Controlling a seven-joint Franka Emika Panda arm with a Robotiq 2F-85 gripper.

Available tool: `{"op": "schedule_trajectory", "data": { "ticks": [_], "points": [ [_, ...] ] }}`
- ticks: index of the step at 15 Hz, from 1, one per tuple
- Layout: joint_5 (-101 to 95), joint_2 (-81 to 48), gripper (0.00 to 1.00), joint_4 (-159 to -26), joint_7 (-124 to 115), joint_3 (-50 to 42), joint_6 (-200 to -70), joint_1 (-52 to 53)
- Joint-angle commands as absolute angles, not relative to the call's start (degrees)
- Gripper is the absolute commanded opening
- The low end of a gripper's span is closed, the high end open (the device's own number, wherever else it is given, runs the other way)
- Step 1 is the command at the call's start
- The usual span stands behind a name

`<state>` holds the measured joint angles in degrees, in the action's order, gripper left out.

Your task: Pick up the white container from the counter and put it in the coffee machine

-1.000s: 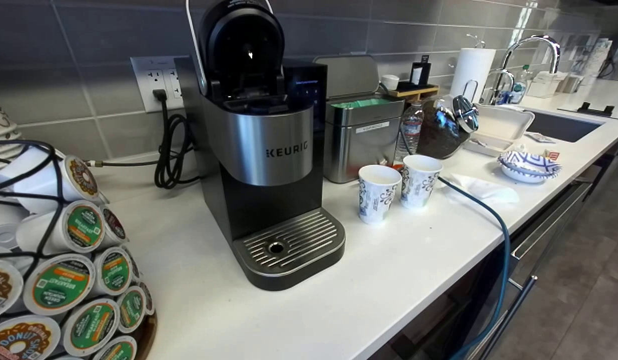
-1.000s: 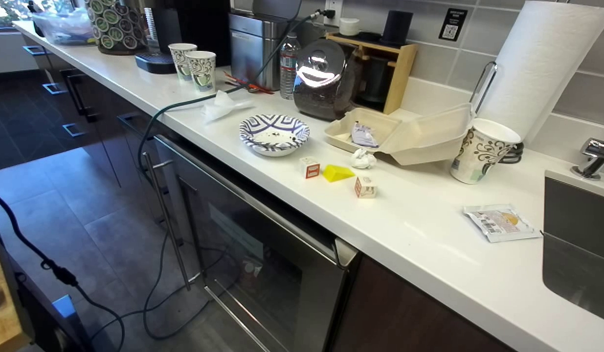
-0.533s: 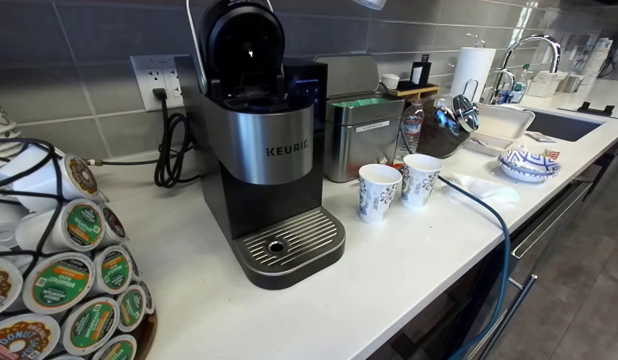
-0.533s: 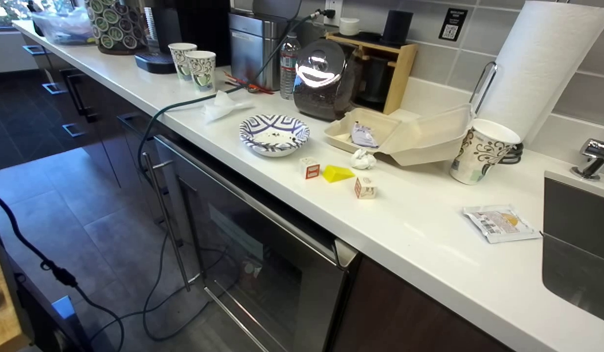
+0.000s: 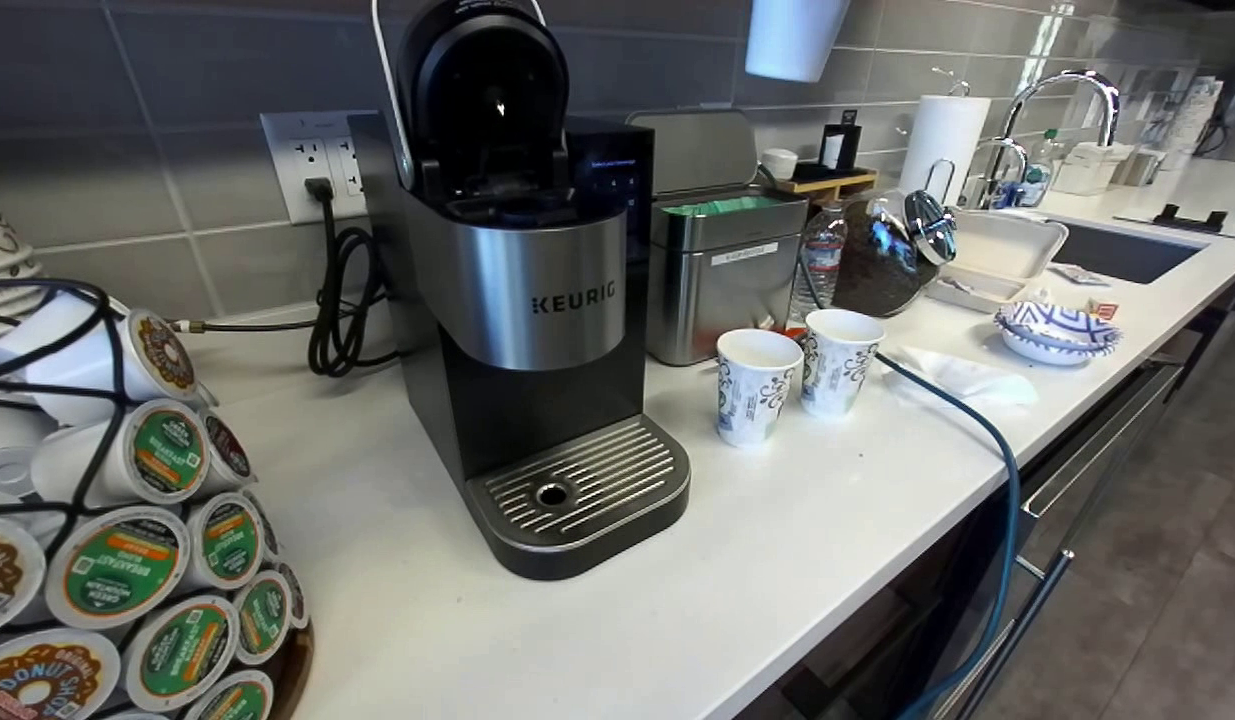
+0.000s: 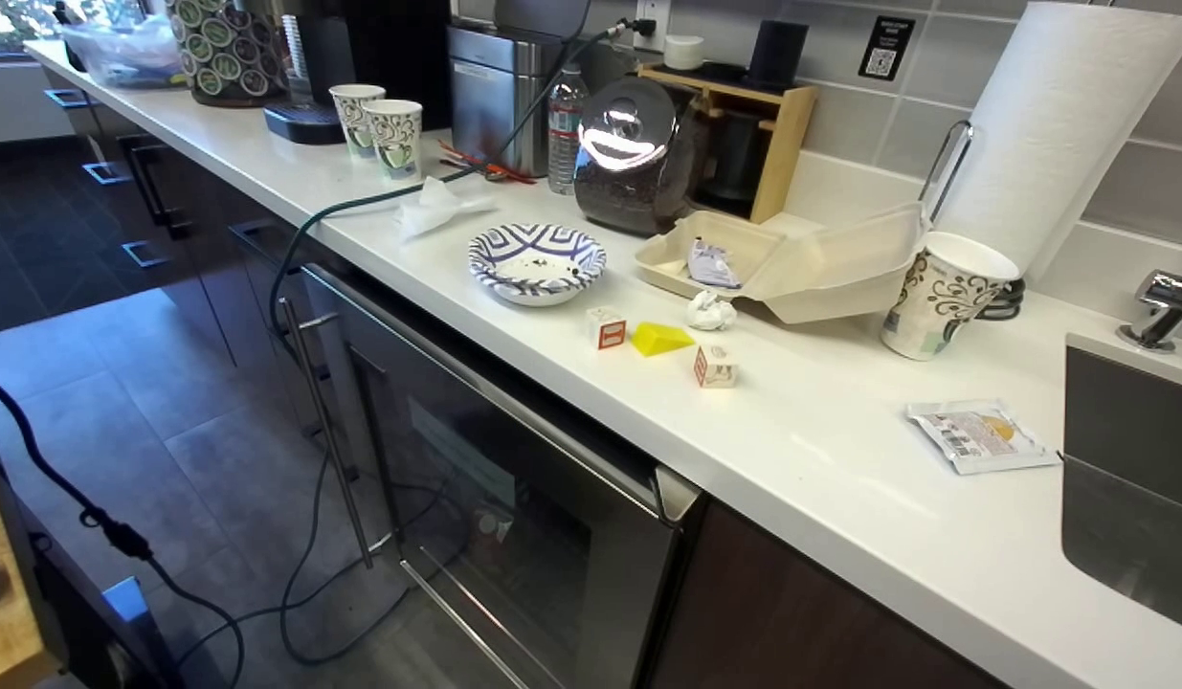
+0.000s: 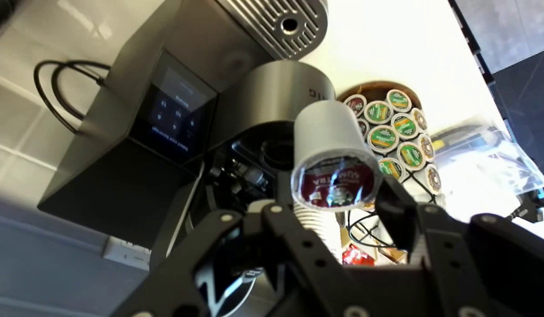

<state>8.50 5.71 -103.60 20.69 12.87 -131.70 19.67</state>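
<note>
The white container is a small tapered white coffee pod with a dark red foil lid. In the wrist view my gripper is shut on it, one finger on each side of its rim. The pod also shows in an exterior view at the top edge, in the air, up and right of the coffee machine. The machine's black lid is raised. In the wrist view the dark pod well lies open beside the pod. The gripper itself shows in neither exterior view. The counter is white.
Two patterned paper cups stand right of the machine, before a steel bin. A wire rack of pods stands left of it. A teal cable crosses the counter's front edge.
In an exterior view the white pod has come in from the top edge and moved down and slightly right. The machine, cups and counter things have not moved.
</note>
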Motion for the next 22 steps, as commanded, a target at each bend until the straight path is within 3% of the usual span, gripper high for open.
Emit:
{"op": "schedule_trajectory", "data": {
  "ticks": [1, 3, 4, 5, 6, 14, 22],
  "points": [
    [8.1, 3.7, 0.26, -98.6, 6.2, 16.7, -125.3, 19.9],
    [9.1, 5.0, 0.26, -100.9, 10.1, 16.6, -128.0, 19.4],
    [9.4, 4.8, 0.51, -100.2, 9.7, 17.2, -128.0, 19.7],
    [9.3, 4.8, 0.51, -100.2, 9.7, 17.3, -128.0, 19.7],
    [5.7, 3.9, 0.26, -99.0, 5.5, 17.7, -125.4, 19.2],
    [-18.2, -9.4, 0.26, -82.0, -28.9, 20.7, -108.7, 22.7],
    [-23.6, -20.3, 0.26, -68.7, -39.3, 16.7, -111.5, 30.3]
  ]
}}
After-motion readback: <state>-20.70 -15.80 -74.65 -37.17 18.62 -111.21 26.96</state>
